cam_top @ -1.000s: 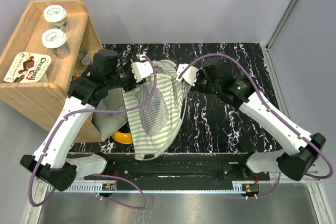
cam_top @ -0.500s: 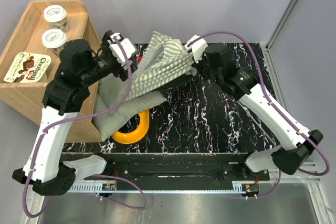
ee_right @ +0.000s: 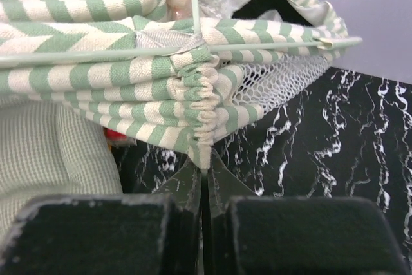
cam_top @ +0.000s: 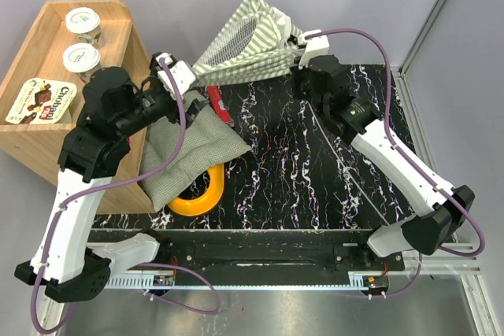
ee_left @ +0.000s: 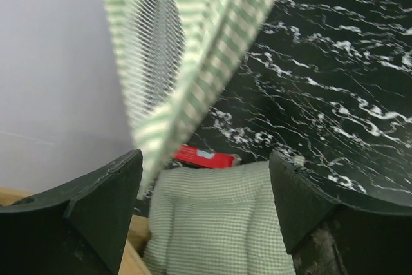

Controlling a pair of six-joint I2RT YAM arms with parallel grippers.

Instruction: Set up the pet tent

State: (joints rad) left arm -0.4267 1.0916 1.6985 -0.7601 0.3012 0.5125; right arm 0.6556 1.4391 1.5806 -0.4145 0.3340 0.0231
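Observation:
The pet tent (cam_top: 246,39) is a folded bundle of green-and-white striped fabric with a white mesh window, hanging in the air over the table's far edge. My right gripper (cam_top: 292,47) is shut on it. In the right wrist view the jaws (ee_right: 203,162) pinch the gathered seam of the tent (ee_right: 129,98), under a thin pole (ee_right: 270,46). My left gripper (cam_top: 187,78) stands open just left of the tent, touching nothing. Its wrist view shows the gripper (ee_left: 205,167) over the checked cushion (ee_left: 219,223), with the tent (ee_left: 187,49) hanging ahead.
A small-checked green cushion (cam_top: 189,145) lies at the table's left, partly over a yellow ring (cam_top: 206,194). A red packet (cam_top: 218,105) lies beyond it. A wooden shelf (cam_top: 47,139) with yogurt cups (cam_top: 83,25) stands at the far left.
My left gripper opened, let go of the tent and rose. The right arm lifted the tent up and toward the far edge, uncovering the cushion and the red packet.

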